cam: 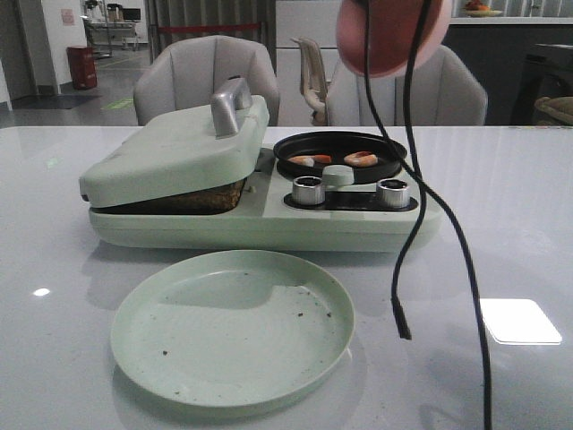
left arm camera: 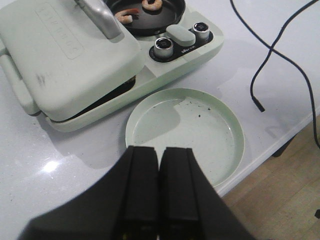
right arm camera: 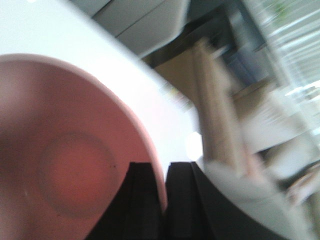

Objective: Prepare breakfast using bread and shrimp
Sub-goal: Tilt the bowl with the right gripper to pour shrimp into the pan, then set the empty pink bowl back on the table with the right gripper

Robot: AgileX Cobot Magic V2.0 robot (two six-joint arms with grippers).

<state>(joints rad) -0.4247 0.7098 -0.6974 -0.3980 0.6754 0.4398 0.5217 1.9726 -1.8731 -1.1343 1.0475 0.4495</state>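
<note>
Two orange-and-white shrimp (cam: 309, 160) (cam: 361, 159) lie in the round black pan (cam: 340, 148) of a pale green breakfast machine (cam: 269, 224); they also show in the left wrist view (left arm camera: 125, 16) (left arm camera: 151, 4). The machine's lid (cam: 170, 148) with its silver handle (cam: 228, 106) is down. Only a brown edge of bread (cam: 204, 197) shows in the gap under it. My left gripper (left arm camera: 159, 151) is shut and empty above the near rim of an empty green plate (left arm camera: 200, 130). My right gripper (right arm camera: 165, 167) is shut on the rim of a pink bowl (right arm camera: 60, 150), held high above the machine (cam: 389, 36).
Two silver knobs (cam: 308, 190) (cam: 392, 192) sit on the machine's front panel. A black cable (cam: 403, 260) hangs down in front of the machine's right end. The green plate (cam: 233, 327) lies in front of the machine. Chairs stand behind the table.
</note>
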